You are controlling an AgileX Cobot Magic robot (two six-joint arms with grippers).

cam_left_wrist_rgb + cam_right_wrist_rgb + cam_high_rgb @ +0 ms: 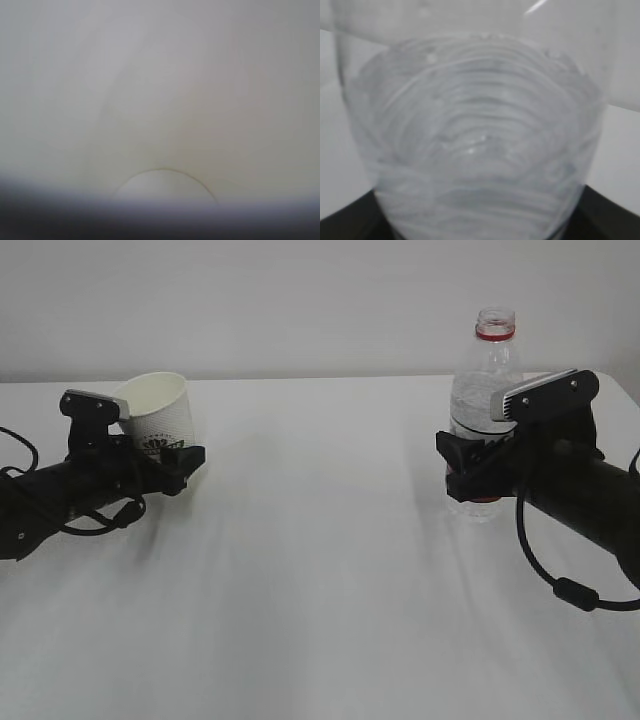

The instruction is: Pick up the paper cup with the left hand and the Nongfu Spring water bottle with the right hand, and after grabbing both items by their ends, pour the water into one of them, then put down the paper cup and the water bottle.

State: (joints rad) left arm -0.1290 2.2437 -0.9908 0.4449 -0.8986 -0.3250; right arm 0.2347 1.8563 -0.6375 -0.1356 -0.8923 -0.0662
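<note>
Left hand [175, 462]: black two-finger gripper clamped on the small white tapered paper cup [160, 412] at the table's [320, 580] far left; cup tilted, mouth leaning left. Right hand [470, 468]: black gripper clamped on the clear ribbed uncapped Nongfu Spring water bottle [487, 370], upright at far right.

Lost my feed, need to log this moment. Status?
Left gripper closed around the tilted paper cup. Right gripper around the upright, uncapped water bottle. Nothing between them on the table.
</note>
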